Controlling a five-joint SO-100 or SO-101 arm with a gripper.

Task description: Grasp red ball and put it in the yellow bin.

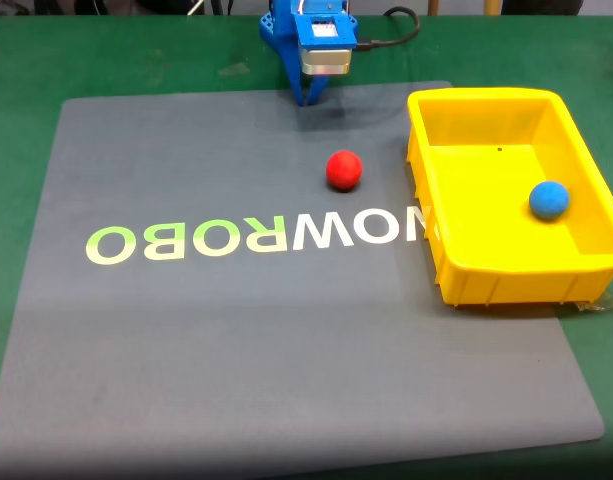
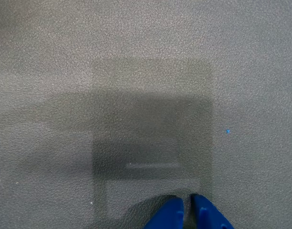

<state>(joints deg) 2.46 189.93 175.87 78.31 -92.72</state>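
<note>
Wrist view shows the end effector [image 2: 187, 212] with its two blue fingertips pressed nearly together, only a thin slit between them, pinching nothing, above bare grey mat [image 2: 136, 71]. In the fixed view the end effector [image 1: 308, 96] hangs at the far edge of the mat, pointing down. The red ball [image 1: 344, 170] lies on the mat nearer the camera than the end effector and slightly to the right, well apart from it. The yellow bin [image 1: 486, 290] stands further right of the end effector, with a blue ball [image 1: 549, 200] already inside.

The red ball looks matte and small, probably light and a little soft, and likely to roll if nudged; the fingertips would do best to spread and close across its widest middle from above.

Pale lettering printed on the mat [image 1: 256, 236] appears reversed in the fixed view and seems to end in "OWROBO"; I cannot read its start with certainty.
</note>
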